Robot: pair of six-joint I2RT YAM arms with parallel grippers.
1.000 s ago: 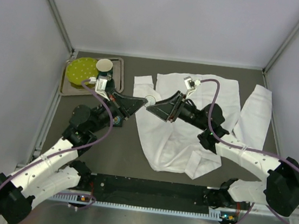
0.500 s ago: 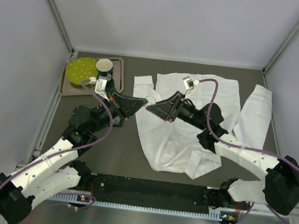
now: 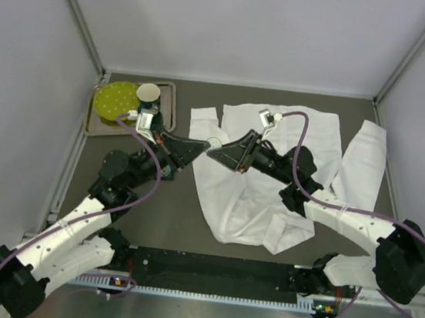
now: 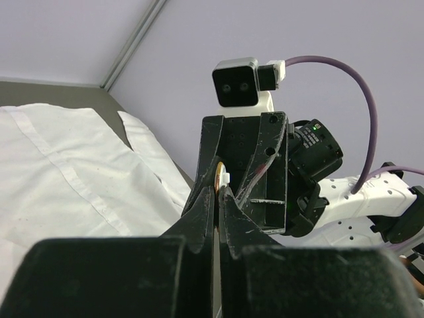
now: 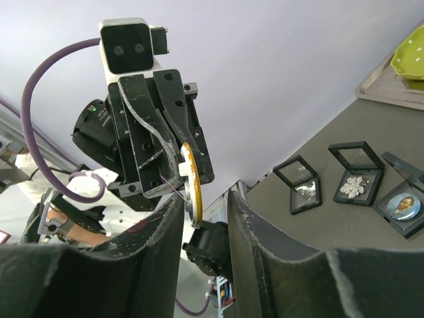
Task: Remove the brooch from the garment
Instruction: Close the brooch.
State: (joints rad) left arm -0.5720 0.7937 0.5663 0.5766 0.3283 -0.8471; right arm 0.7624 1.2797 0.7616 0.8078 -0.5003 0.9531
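You are holding the brooch [image 5: 192, 185] in the air at about ten o'clock of the shirt [image 3: 242, 201], apparently free of the cloth, between two claws that are meeting nose to nose. Your left claw [image 4: 215, 192] is pressing together and, as far as the wrist views show, pinching the brooch by its back. Your right claw [image 5: 205, 199] is standing partly spread, with its fingers flanking the thin gold edge. Whether either finger is touching the brooch cannot be told.

The risk is sitting in the hand-over. If you are loosening the left claw before the right one is truly biting, the disc is likely going to drop. Closing off-centre could twist it out sideways. The thin pin is looking open, so lowering it could snag the shirt again. The claws are also crowding each other, so any lunge risks a knock.

The dark brown desk [image 3: 168, 208] is carrying a tray [image 3: 170, 103] at ten o'clock with a green plate [image 3: 117, 99] and a cup [image 3: 149, 93], plus small display boxes [image 5: 356, 177]. Pale grey walls [image 3: 251, 32] are closing it in.
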